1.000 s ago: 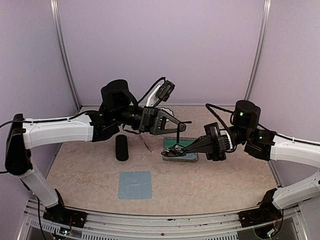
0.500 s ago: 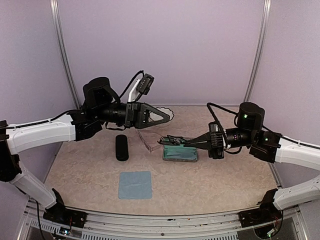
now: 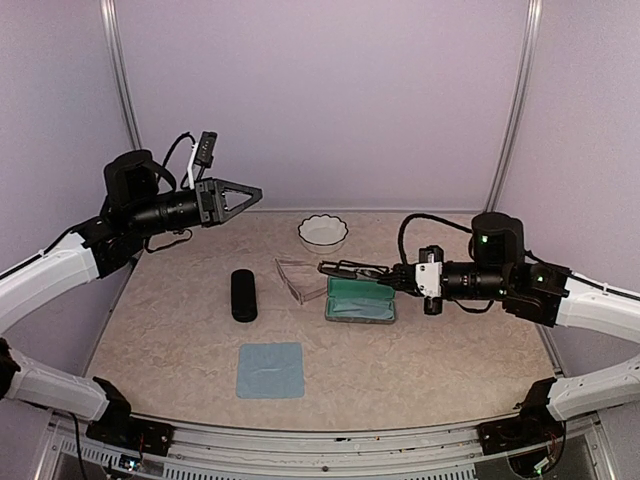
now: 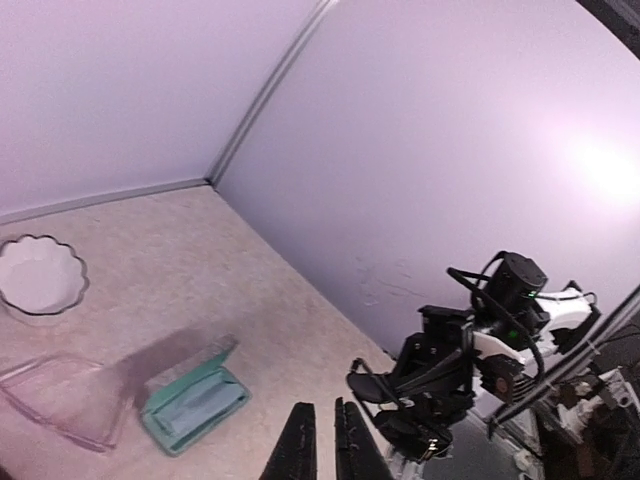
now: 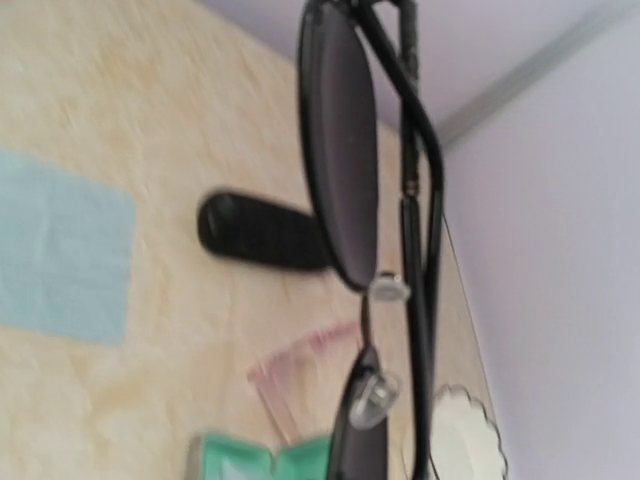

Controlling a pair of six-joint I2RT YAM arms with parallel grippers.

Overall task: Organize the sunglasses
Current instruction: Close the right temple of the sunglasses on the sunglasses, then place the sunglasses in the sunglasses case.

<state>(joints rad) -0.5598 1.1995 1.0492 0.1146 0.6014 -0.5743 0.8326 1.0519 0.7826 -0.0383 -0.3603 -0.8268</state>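
From the overhead view, the dark sunglasses [image 3: 345, 267] are seen pinched at one end by the right fingers [image 3: 395, 273]. They are held level in the air and stick out to the left of the fingertips. They are seen just past the far edge of the teal case [image 3: 360, 300], which lies on the table [image 3: 450, 350]. The clear pink glasses [image 3: 297, 277] are left lying on the table just beside the case's left end, apart from both sets of fingers. A black case [image 3: 243, 295], a blue cloth [image 3: 271, 369] and a white bowl [image 3: 323, 230] are also seen on the table. The left fingers [image 3: 255, 191] are raised high at the left, drawn together to a point with nothing between them, well apart from both pairs.

In the left wrist view, the left fingers [image 4: 306, 450] are shown close together with only a thin slit between them. Far below them, the clear pink glasses [image 4: 60, 400] lie beside the teal case [image 4: 190, 405], with the white bowl [image 4: 40, 275] further off. The right arm [image 4: 470, 370] is seen across the table.

In the right wrist view, the frame is filled by the dark sunglasses [image 5: 340, 150], with one lens and the folded wire arms close to the camera. The right fingers themselves cannot be made out here. Behind the sunglasses, blurred, the black case [image 5: 262, 232], the blue cloth [image 5: 60, 250], the clear pink glasses [image 5: 300, 375] and the white bowl [image 5: 460, 440] are shown.
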